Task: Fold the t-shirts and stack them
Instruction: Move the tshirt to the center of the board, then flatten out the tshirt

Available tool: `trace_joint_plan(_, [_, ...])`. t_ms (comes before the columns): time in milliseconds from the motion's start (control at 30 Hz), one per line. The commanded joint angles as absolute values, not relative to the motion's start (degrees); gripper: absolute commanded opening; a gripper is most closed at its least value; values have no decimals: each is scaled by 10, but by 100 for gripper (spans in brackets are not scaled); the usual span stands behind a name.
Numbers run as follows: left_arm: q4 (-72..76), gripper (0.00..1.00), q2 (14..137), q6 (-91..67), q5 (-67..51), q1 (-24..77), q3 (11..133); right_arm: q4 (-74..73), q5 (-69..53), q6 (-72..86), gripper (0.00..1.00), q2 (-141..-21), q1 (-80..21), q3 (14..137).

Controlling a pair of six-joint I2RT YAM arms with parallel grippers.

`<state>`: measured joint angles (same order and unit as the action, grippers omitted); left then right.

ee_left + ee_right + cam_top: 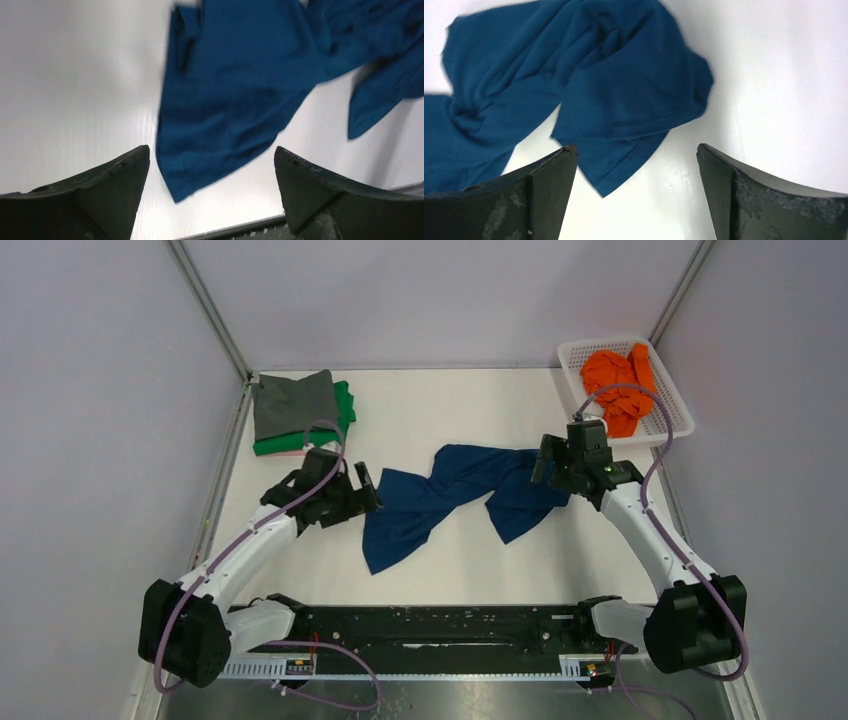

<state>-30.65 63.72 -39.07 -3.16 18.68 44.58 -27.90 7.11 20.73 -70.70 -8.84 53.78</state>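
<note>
Left pincer [362, 490] and right pincer [545, 462] both gape empty at either end of the crumpled dark blue t-shirt [450, 495] on the counter [440, 405]; grip 2 opposite corners and pull it flat before folding. Farther back: folded grey and green t-shirts [292, 405] left, orange t-shirt [618, 380] in mesh basket [570, 362] right.

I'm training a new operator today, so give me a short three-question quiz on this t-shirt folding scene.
1. True or false: the blue t-shirt is already folded.
2. What lies in the white basket? A) orange t-shirt B) socks C) nothing
3. Fill in: the left claw and right claw both stand ____.
Key: 1 false, it lies crumpled between the arms; 2 A; 3 open.
</note>
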Motion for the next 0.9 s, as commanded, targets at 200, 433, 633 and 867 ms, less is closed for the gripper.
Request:
trace_joint_plan(200, [-378,87,638,-506,-20,339,341,-286,47,209,91,-724,-251,463])
trace_joint_plan(433, [-272,72,734,-507,-25,368,334,-235,57,209,87,-843,-307,475])
trace_joint_plan(633, [-237,46,818,-494,-37,387,350,-259,83,209,80,-897,-311,490])
trace_joint_plan(867, [-251,0,834,-482,-14,404,363,-273,92,226,46,-924,-312,490])
